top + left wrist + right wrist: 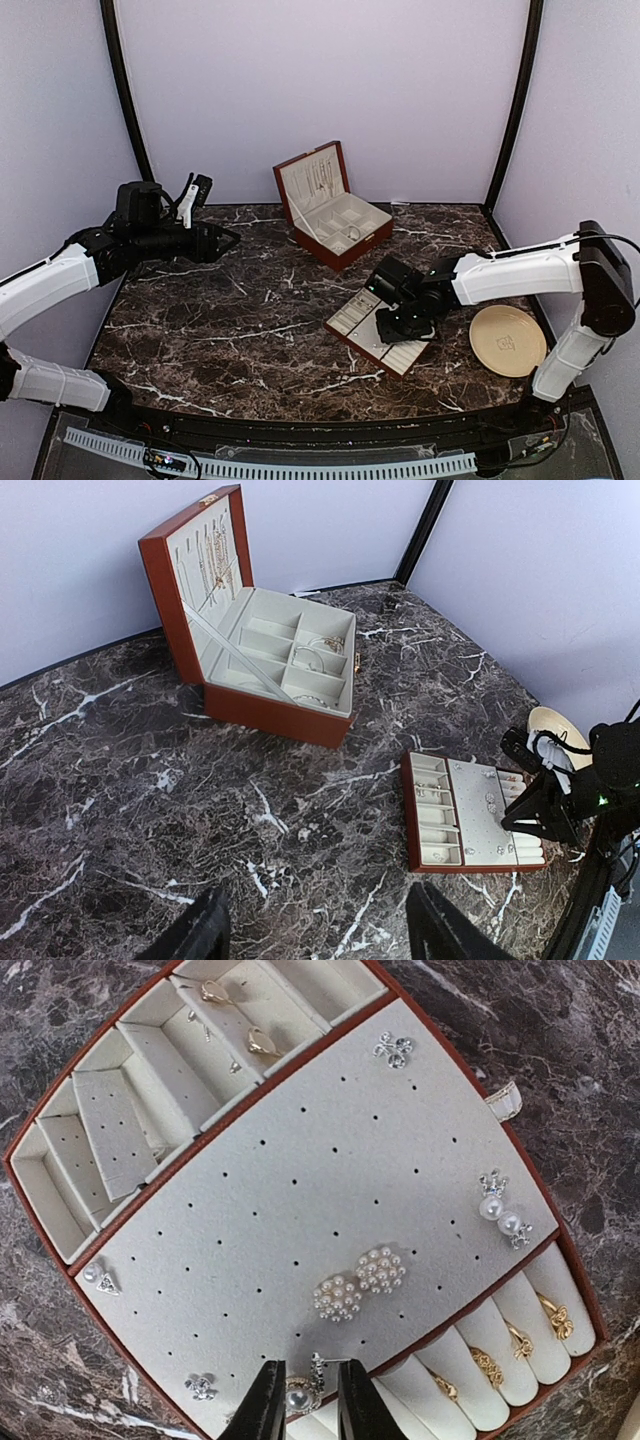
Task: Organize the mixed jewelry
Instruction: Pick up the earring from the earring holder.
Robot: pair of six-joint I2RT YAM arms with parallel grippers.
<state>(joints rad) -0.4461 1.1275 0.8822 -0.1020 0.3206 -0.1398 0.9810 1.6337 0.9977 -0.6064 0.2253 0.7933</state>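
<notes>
Far left, my left gripper (228, 240) hangs open and empty above the dark white-veined marble tabletop (220, 320), wide room before the open-lidded red-brown wooden box (335, 215). Mixed jewelry (360, 1280) dots the cream pad (300, 1190) of the flat red-brown tray (345, 322). My right gripper (310, 1400) brackets a pearl earring (298, 1398) at that pad's edge; pinched or not, I cannot tell. Rightmost, the round beige plate (508, 340) bears an unreadable centre mark. Lilac walls (330, 80) behind.

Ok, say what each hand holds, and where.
Left hand empty. Right hand straddles a pearl earring on the tray; a grip cannot be told.
</notes>
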